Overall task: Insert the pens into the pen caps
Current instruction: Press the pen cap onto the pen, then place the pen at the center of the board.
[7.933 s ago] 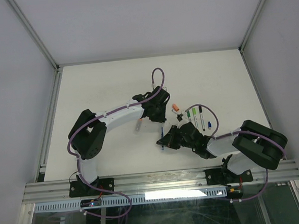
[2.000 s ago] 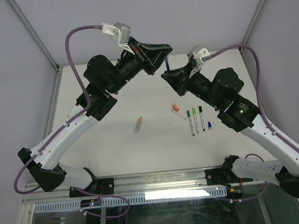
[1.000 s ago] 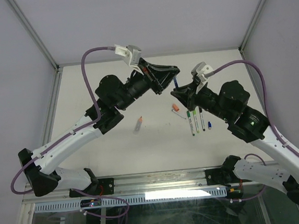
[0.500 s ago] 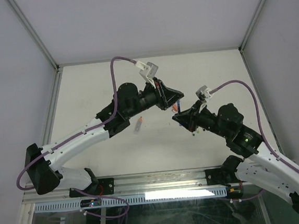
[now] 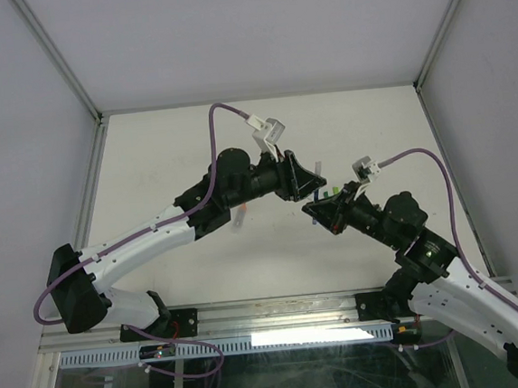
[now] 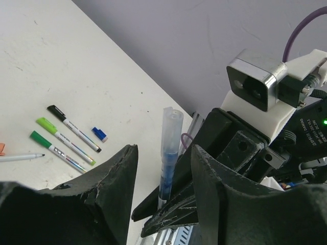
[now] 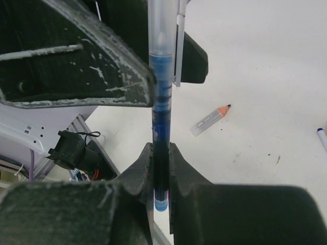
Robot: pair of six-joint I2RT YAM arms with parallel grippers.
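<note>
Seemingly the capping of the blue pen [image 7: 159,102] is done or nearly so. The right gripper [image 7: 161,153] clamps its barrel upright in the air, with what looks like a clear cap [image 6: 172,120] seated on top. The left gripper [image 6: 163,158] is slack, jaws apart either side, touching nothing. Next calls for laying this pen down on the table [image 6: 76,66] and fetching another from the row of pens [image 6: 64,140].

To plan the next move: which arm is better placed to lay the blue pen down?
Right, probably: the right gripper is shut on the blue pen, while the left gripper stands open around it.
</note>
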